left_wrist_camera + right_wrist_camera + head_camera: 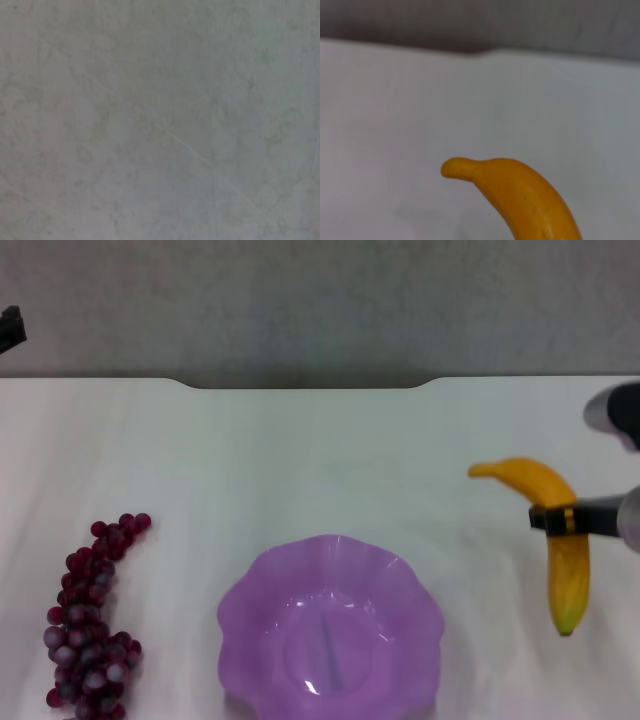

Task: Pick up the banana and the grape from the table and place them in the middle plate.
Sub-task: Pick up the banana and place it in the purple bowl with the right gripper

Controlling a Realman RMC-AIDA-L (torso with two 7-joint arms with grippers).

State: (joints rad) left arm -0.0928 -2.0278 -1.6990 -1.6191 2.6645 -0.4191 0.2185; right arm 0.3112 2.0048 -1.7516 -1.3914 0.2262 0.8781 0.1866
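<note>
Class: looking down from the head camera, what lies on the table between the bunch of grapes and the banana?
The middle plate, purple and empty, sits between the grape and the banana in the head view; the table around it is bare. The right tool is at the banana.

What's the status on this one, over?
Right tool clamped across banana at table's right side. Left tool parked far left. Grapes untouched. Purple plate empty, path clear.

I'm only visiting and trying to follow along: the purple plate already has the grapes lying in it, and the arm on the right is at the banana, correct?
Not quite. In the head view the middle plate is empty; the grape bunch lies on the table to the plate's left. The rest holds: the right gripper is at the banana.
</note>
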